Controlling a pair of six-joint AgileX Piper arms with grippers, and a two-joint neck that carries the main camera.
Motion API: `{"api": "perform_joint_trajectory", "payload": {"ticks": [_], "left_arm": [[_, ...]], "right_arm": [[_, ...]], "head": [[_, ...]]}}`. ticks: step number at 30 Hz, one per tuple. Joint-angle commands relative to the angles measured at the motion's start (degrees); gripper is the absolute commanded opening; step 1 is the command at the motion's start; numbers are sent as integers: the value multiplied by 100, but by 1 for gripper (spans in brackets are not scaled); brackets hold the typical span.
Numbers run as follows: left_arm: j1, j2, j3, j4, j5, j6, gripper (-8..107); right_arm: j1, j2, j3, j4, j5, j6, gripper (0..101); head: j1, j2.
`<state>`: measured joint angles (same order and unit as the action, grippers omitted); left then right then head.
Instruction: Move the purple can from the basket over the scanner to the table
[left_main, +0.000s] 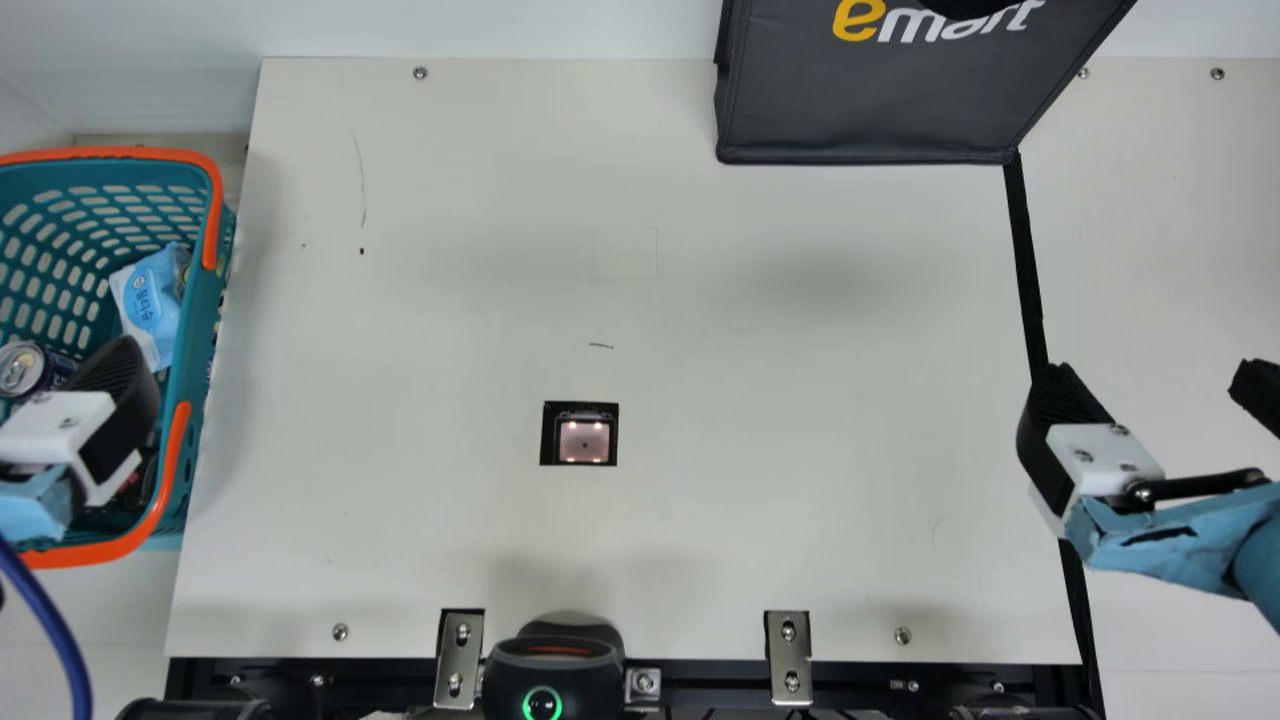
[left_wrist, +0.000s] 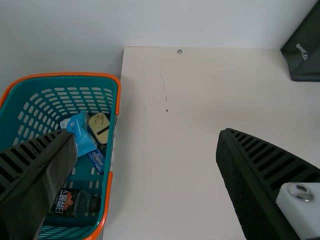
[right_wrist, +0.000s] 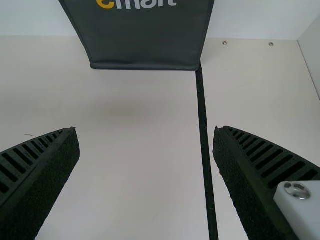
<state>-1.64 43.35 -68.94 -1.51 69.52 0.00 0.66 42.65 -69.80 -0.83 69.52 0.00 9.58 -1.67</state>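
My left gripper (left_main: 75, 425) is above the basket (left_main: 187, 350) at the left of the main view, beside the purple can (left_main: 25, 368), which lies inside with its silver end showing. In the left wrist view the left gripper (left_wrist: 145, 137) has its fingers wide apart with nothing between them. A square scanner (left_main: 580, 434) with pink lights is set into the cream table (left_main: 750, 400). Off the table's right part, my right gripper (left_main: 1155, 382) stands open; the right wrist view shows the gripper (right_wrist: 146, 132) with nothing held.
The basket also holds a blue packet (left_main: 150, 300), a golden can (left_wrist: 99, 126) and a dark bottle (left_wrist: 75, 202). A black bag (left_main: 870, 100) stands at the table's back right. A black device with a green ring (left_main: 545, 680) sits at the front edge, near metal brackets.
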Motion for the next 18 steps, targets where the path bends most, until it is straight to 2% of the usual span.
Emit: {"api": "perform_joint_trajectory", "payload": {"ticks": [1,15,18], "left_arm": [[0,0,0,0,0,0,90],[0,0,0,0,0,0,90],[0,0,0,0,0,0,90]], "right_arm": [[0,0,0,0,0,0,95],[0,0,0,0,0,0,95],[0,0,0,0,0,0,95]], "head": [[-166,142],[-166,2009],[-166,2009]]}}
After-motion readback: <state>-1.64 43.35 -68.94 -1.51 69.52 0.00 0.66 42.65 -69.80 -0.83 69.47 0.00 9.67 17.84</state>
